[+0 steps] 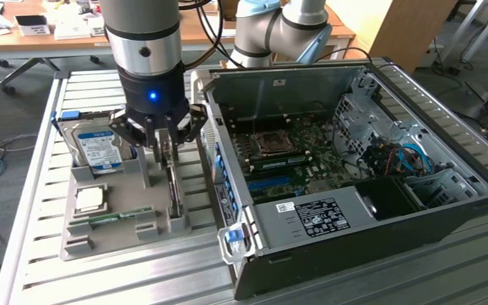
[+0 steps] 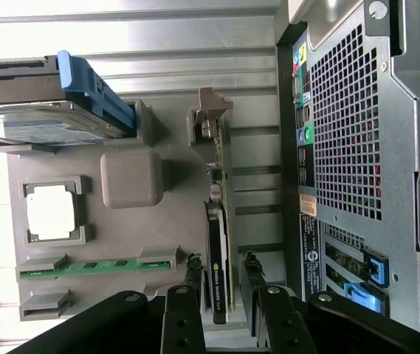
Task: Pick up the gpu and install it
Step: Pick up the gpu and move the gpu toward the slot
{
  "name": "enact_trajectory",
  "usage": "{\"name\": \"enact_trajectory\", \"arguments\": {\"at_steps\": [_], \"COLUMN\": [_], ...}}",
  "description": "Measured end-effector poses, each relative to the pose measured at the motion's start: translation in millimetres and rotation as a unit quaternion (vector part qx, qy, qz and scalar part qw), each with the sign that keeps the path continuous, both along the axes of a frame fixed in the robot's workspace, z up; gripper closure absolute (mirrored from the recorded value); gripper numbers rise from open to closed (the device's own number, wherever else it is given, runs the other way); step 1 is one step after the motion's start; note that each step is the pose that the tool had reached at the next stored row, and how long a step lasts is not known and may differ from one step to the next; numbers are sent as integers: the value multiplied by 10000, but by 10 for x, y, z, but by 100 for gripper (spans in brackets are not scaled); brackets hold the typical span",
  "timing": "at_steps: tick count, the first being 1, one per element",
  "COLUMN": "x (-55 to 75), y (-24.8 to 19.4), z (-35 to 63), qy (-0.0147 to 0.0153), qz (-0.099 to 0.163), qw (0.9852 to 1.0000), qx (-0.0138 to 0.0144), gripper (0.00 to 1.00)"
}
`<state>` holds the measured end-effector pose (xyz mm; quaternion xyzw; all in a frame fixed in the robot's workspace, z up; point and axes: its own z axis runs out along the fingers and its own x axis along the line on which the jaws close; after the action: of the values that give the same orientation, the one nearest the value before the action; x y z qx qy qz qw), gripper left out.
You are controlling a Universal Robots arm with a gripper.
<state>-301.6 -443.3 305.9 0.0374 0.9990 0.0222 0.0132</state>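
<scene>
The gpu [image 1: 173, 184] [image 2: 221, 243] is a thin dark card standing on edge in a slot of the grey holder [image 1: 108, 238] [image 2: 132, 177], its silver bracket at the far end. My gripper [image 1: 166, 143] [image 2: 221, 259] hangs low over the card. Its black fingers [image 2: 193, 269] stand one on each side of the card, with a small gap showing on both sides, so the gripper is open. The open computer case [image 1: 354, 159] [image 2: 357, 147] lies right beside the holder, with its motherboard [image 1: 286, 159] exposed.
The holder also carries a silver hard drive [image 1: 100, 146] [image 2: 40, 122] with a blue label, a square processor [image 1: 89, 199] [image 2: 53, 212] and a green memory stick [image 1: 117, 216] [image 2: 95, 267]. Everything rests on a slatted metal table [image 1: 83, 279]. A second arm's base [image 1: 278, 32] stands behind the case.
</scene>
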Motion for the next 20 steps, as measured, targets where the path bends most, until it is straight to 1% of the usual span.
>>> {"name": "enact_trajectory", "arguments": {"at_steps": [12,20], "x": [0,0], "y": [0,0], "z": [-9,-71], "qy": [0,0], "qz": [0,0], "qw": [10000,10000], "qx": [0,0], "gripper": [64,64]}}
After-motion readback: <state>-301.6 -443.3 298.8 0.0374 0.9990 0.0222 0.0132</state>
